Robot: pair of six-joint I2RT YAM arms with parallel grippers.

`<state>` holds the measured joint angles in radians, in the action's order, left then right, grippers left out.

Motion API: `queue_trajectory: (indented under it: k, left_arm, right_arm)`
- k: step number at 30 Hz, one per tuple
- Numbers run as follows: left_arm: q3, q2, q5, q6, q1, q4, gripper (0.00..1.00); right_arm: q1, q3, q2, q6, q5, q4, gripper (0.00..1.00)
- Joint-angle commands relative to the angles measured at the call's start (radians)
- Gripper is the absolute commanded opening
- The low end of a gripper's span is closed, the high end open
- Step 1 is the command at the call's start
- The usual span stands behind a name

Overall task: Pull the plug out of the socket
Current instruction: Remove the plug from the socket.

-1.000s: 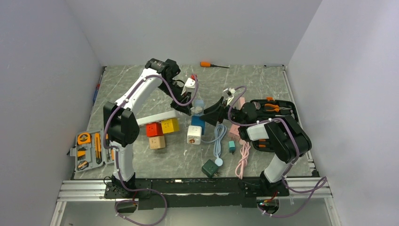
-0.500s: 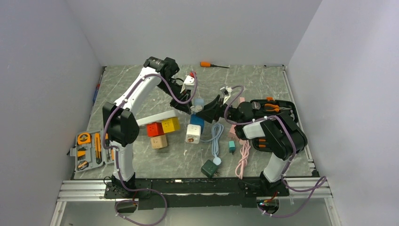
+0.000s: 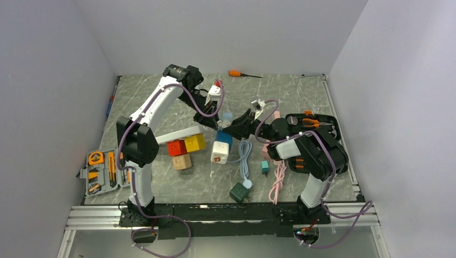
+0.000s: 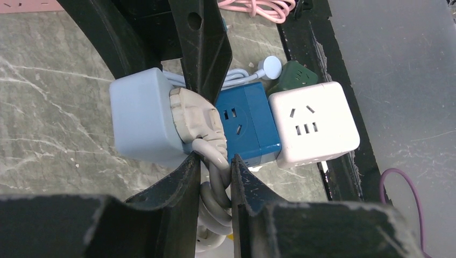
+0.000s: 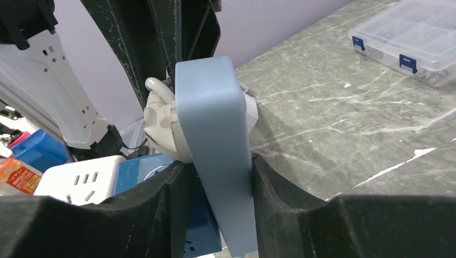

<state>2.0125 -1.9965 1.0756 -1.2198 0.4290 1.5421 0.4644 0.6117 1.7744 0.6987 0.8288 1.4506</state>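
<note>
The right gripper (image 5: 218, 169) clamps the pale blue socket (image 5: 212, 118) across two opposite faces. The left gripper (image 4: 215, 166), nearly closed, pinches the grey cable (image 4: 214, 185) directly below the plug (image 4: 196, 115). The plug sits seated in the socket near the table (image 3: 301, 97) centre.
</note>
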Motion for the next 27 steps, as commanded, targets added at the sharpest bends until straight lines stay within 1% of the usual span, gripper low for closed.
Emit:
queue_trajectory:
  k: [1, 12, 20, 21, 22, 26, 27]
  left_arm:
    - [-0.001, 0.051, 0.154, -0.021, -0.010, 0.031, 0.00]
    - [-0.066, 0.082, 0.165, -0.030, -0.047, 0.032, 0.00]
    - [-0.055, 0.066, 0.163, -0.009, -0.011, 0.027, 0.00]
    - [-0.057, 0.061, 0.160, -0.008, -0.005, 0.027, 0.05]
    - [-0.055, 0.052, 0.156, 0.001, 0.002, 0.025, 0.14]
    - [-0.021, 0.010, 0.144, 0.027, 0.017, 0.027, 0.59]
    - [-0.017, 0.005, 0.145, 0.031, 0.017, 0.020, 0.66]
  right_arm:
    - [0.017, -0.021, -0.074, 0.003, -0.011, 0.107, 0.00]
    - [0.016, -0.102, -0.273, -0.045, -0.031, 0.010, 0.00]
    - [0.022, -0.073, -0.300, -0.036, -0.020, -0.050, 0.00]
    - [0.025, -0.065, -0.308, -0.044, -0.020, -0.073, 0.00]
    - [0.032, -0.056, -0.318, -0.054, -0.021, -0.102, 0.00]
    - [0.048, -0.030, -0.361, -0.097, -0.032, -0.204, 0.00]
    - [0.051, -0.027, -0.370, -0.108, -0.036, -0.223, 0.00]
